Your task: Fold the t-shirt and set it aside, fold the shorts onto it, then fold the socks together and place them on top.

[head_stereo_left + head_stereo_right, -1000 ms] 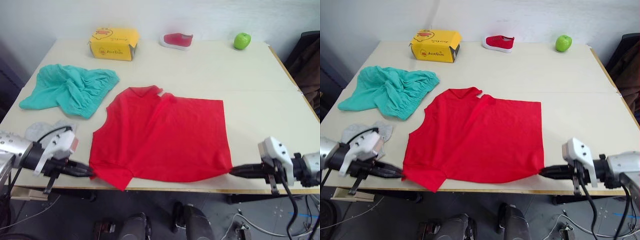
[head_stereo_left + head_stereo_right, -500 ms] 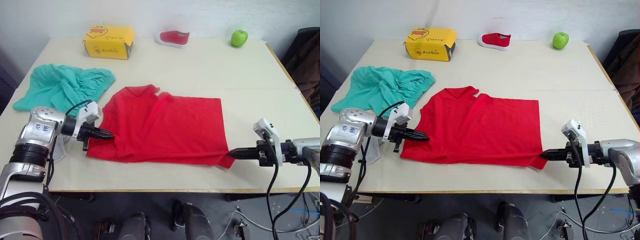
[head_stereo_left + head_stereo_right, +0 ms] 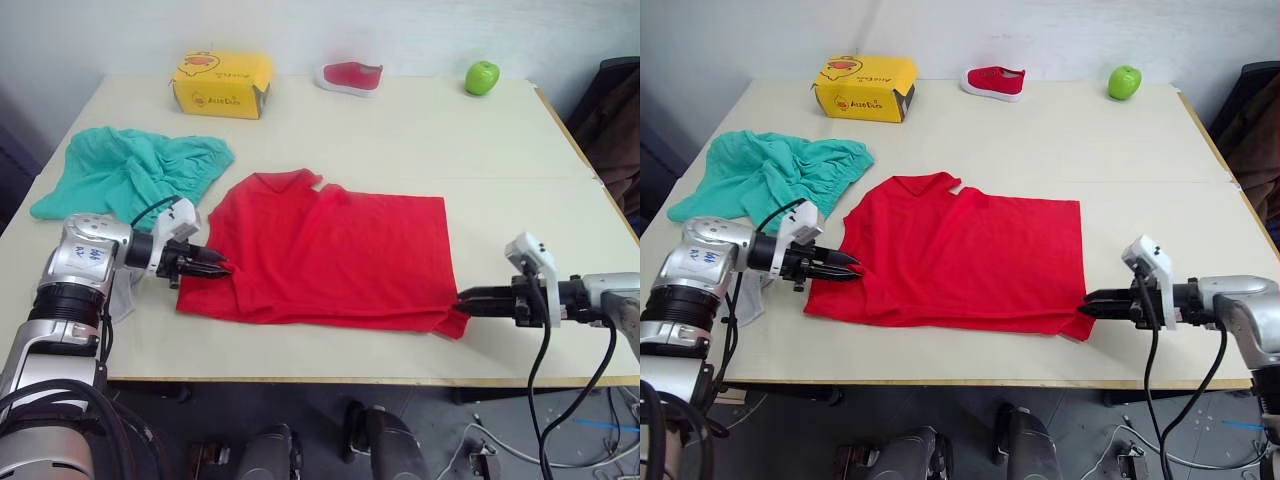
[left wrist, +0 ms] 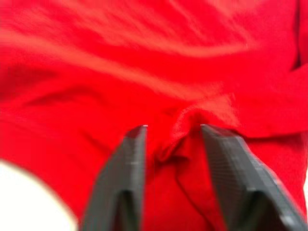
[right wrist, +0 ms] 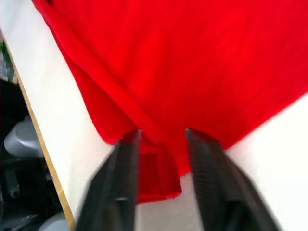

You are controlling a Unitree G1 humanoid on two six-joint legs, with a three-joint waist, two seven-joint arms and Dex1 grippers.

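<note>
At the t-shirt's (image 3: 960, 260) near hem, left gripper (image 3: 848, 268) and right gripper (image 3: 1092, 299) are each pinching a corner. Both should be lifting level toward 12 o'clock, keeping the fold edge straight.

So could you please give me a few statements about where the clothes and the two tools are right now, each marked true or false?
1. The left tool is at the t-shirt's left edge, with red cloth between its fingers. True.
2. The shorts lie folded on top of the t-shirt. False: they lie crumpled on the table to its left, apart from it.
3. The right tool is at the t-shirt's near right corner. True.
4. The green apple sits beside the yellow box. False: the apple is at the far right, the box at the far left, with the red shoe between them.
</note>
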